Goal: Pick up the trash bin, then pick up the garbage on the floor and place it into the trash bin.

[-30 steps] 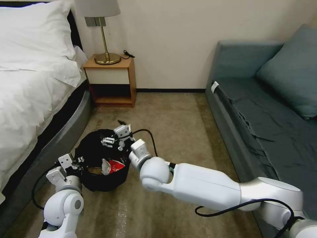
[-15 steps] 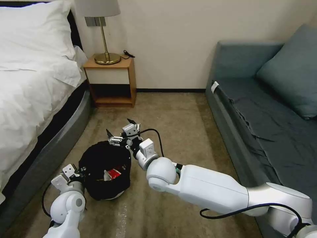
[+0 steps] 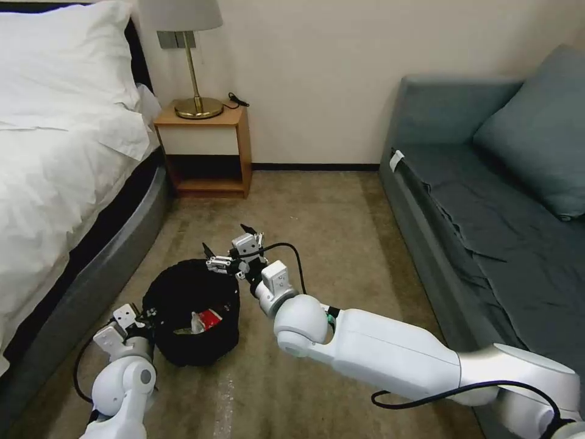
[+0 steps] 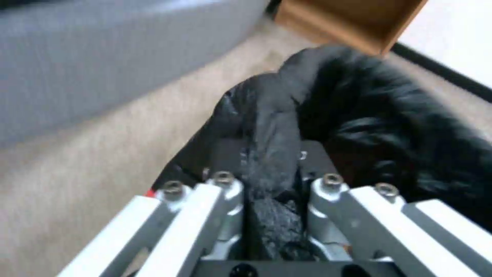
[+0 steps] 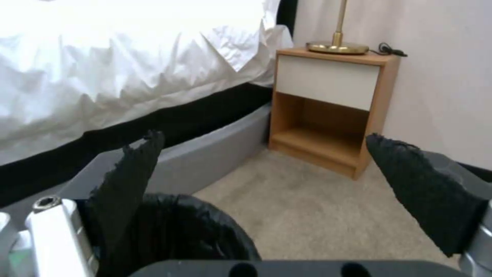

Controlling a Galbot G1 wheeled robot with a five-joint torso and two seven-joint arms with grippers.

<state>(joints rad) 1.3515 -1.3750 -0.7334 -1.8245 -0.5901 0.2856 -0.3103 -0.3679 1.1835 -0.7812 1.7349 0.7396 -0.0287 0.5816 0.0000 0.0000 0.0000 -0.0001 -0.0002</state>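
Note:
The trash bin [image 3: 183, 347], round and black with a bag liner, stands on the carpet by the bed. A red-white packet [image 3: 210, 317] and other garbage lie inside it. My left gripper [image 3: 146, 318] is shut on the bin's near-left rim, and the left wrist view shows the bag's rim [image 4: 271, 127] pinched in the left gripper [image 4: 271, 152]. My right gripper [image 3: 226, 239] hangs open and empty just above the bin's far-right rim. From the right wrist, the right gripper [image 5: 264, 136] spreads its black pads [image 5: 128, 173] wide over the bin [image 5: 195, 231].
A bed [image 3: 55, 158] runs along the left and a wooden nightstand [image 3: 204, 149] with a lamp stands at the far wall. A grey-blue sofa [image 3: 487, 201] lines the right. Open carpet [image 3: 329, 219] lies between them.
My right gripper has drawn back from over the bin's opening to its far-right rim, fingers spread. The bin, held by the left gripper, has shifted slightly nearer and lower.

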